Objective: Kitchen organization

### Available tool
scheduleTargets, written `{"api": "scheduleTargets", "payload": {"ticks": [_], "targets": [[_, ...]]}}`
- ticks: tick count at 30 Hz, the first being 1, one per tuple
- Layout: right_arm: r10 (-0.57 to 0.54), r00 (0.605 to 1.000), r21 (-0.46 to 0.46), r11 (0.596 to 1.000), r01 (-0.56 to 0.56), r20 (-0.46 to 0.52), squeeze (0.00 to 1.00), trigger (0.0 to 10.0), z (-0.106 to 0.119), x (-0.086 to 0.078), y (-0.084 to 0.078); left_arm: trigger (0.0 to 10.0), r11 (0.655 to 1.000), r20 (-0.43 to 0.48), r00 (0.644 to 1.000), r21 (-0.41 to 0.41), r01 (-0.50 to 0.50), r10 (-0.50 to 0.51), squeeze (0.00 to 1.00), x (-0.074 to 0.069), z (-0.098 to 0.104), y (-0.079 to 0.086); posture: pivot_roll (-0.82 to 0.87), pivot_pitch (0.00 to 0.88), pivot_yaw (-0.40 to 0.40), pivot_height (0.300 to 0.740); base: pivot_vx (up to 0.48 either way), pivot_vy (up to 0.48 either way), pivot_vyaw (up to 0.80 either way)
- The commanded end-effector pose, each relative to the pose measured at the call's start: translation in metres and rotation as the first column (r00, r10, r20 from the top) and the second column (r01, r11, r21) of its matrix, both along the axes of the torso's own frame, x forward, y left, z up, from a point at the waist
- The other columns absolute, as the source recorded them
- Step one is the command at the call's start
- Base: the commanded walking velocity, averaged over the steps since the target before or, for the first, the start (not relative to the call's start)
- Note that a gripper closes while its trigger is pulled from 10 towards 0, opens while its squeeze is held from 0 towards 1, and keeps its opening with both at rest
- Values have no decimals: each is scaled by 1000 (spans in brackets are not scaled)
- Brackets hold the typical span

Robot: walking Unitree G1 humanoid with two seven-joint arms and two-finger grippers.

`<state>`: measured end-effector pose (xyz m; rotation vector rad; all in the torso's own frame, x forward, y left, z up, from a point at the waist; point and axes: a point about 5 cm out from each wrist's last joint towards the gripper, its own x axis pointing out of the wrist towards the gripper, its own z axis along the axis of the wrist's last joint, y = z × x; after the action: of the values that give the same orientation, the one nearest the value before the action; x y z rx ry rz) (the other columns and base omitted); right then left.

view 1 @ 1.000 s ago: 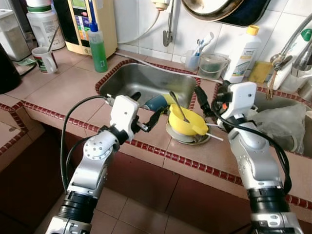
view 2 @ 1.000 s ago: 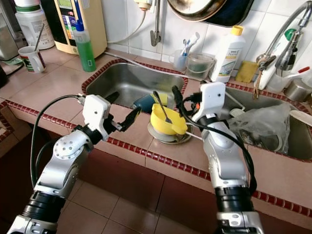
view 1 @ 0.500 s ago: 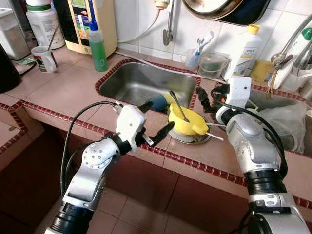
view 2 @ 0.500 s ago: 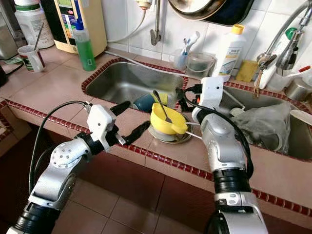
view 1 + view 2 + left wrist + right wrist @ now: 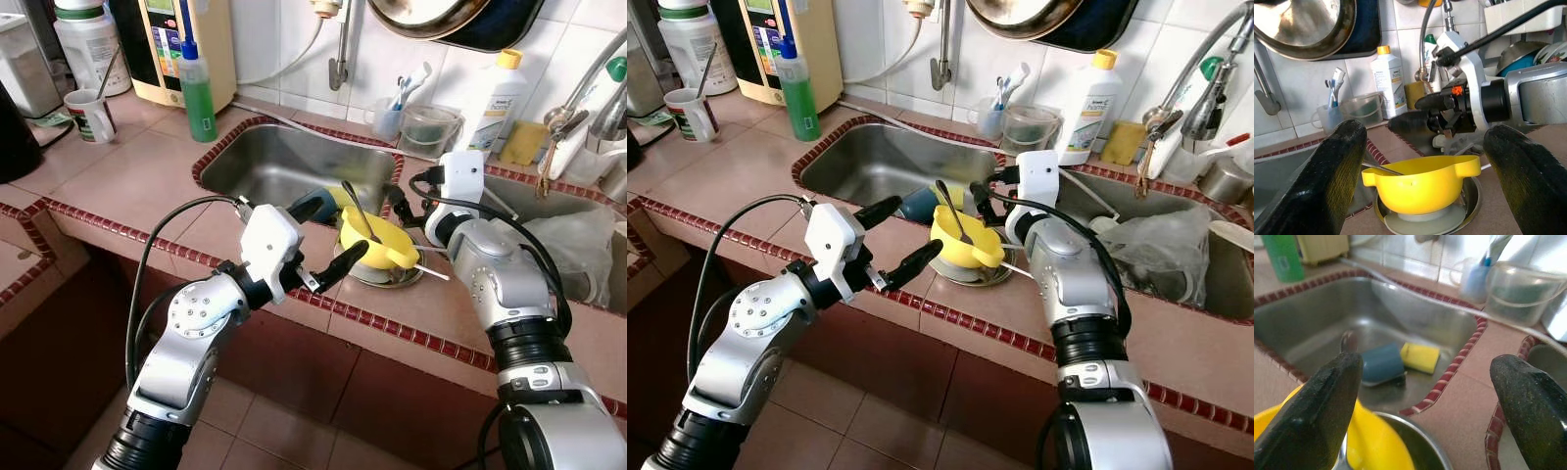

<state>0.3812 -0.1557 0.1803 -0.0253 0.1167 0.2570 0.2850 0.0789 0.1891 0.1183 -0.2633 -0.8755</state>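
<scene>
A yellow bowl (image 5: 380, 247) with a metal spoon (image 5: 357, 210) in it stands on a steel plate (image 5: 376, 276) on the tiled counter, between the two sinks. My left gripper (image 5: 329, 235) is open just left of the bowl, and the bowl (image 5: 1420, 183) sits framed between its fingers (image 5: 1327, 186). My right gripper (image 5: 404, 208) is open at the bowl's far right rim, pointing toward the left sink. A blue cup (image 5: 1382, 363) and a yellow sponge (image 5: 1420, 357) lie in that sink.
The left sink (image 5: 284, 162) lies behind the bowl. A green soap bottle (image 5: 199, 93) and a white mug (image 5: 90, 116) stand at the back left. A white bottle (image 5: 495, 103) and a toothbrush cup (image 5: 387, 119) stand by the wall. A plastic bag (image 5: 573, 245) fills the right sink.
My left gripper has swung right and closer to the bowl, its fingers still spread wide. The right gripper has drawn in toward the bowl's far rim.
</scene>
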Motion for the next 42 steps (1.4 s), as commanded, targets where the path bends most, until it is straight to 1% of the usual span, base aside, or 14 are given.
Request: {"api": "scheduleTargets", "payload": {"ticks": [1, 14, 28, 29, 30, 31, 32, 33, 34, 36, 38, 40, 41, 42], "targets": [[24, 1000, -16, 1000, -24, 8, 0, 10000, 8, 3, 3, 10000, 1000, 7, 1000, -7, -6, 6, 0, -1, 4, -1, 60, 0, -86, 740, 0, 0, 0], [158, 983, -48, 985, -163, -90, 0, 9686, -14, -5, 28, 10000, 998, 6, 999, -44, -46, 46, 0, -3, 8, -1, 71, 1, -111, 740, 0, 0, 0], [137, 984, -51, 988, -143, -115, 0, 9725, -22, -12, 25, 10000, 996, 8, 998, -51, -68, 68, 0, -1, 10, 2, 66, 4, -105, 740, 0, 0, 0], [130, 985, -50, 989, -136, -116, 0, 8941, -22, -12, 23, 10000, 996, 9, 998, -52, -68, 69, 0, -1, 10, 2, 64, 3, -103, 740, 0, 0, 0], [123, 985, -47, 991, -129, -118, 0, 4627, -23, -13, 22, 10000, 996, 9, 998, -53, -69, 70, 0, 0, 11, 3, 62, 4, -100, 740, 0, 0, 0], [118, 986, -45, 991, -125, -119, 0, 4627, -23, -13, 21, 10000, 996, 10, 997, -54, -70, 70, 0, 0, 11, 3, 62, 4, -100, 740, 0, 0, 0], [113, 986, -41, 992, -119, -125, 0, 1373, -24, -13, 20, 10000, 996, 11, 997, -54, -70, 71, 0, 0, 11, 3, 60, 5, -99, 740, 0, 0, 0], [113, 986, -41, 992, -119, -125, 0, 1373, -24, -13, 20, 10000, 996, 11, 997, -54, -70, 71, 0, 0, 11, 3, 60, 5, -99, 740, 0, 0, 0], [106, 986, -42, 993, -112, -129, 0, 0, -26, -14, 18, 10000, 996, 11, 997, -56, -70, 70, 0, 1, 12, 3, 58, 6, -97, 740, 0, 0, 0], [95, 986, -50, 993, -102, -136, 0, 784, -28, -16, 16, 10000, 996, 14, 997, -55, -71, 72, 0, 1, 12, 3, 56, 7, -95, 740, 0, 0, 0], [87, 986, -60, 994, -96, -143, 0, 4314, -29, -16, 15, 10000, 996, 16, 997, -55, -72, 73, 0, 2, 13, 3, 56, 8, -93, 740, 0, 0, 0], [86, 984, -54, 994, -95, -157, 0, 5137, -31, -17, 14, 10000, 996, 16, 997, -56, -72, 73, 0, 2, 13, 3, 56, 8, -93, 740, 0, 0, 0], [78, 984, -57, 994, -88, -162, 0, 10000, -32, -17, 13, 10000, 996, 17, 997, -55, -72, 73, 0, 2, 13, 3, 56, 10, -90, 740, 0, 0, 0], [78, 984, -57, 994, -88, -162, 0, 10000, -32, -17, 13, 10000, 996, 17, 997, -55, -72, 73, 0, 2, 13, 3, 56, 10, -90, 740, 0, 0, 0]]}}
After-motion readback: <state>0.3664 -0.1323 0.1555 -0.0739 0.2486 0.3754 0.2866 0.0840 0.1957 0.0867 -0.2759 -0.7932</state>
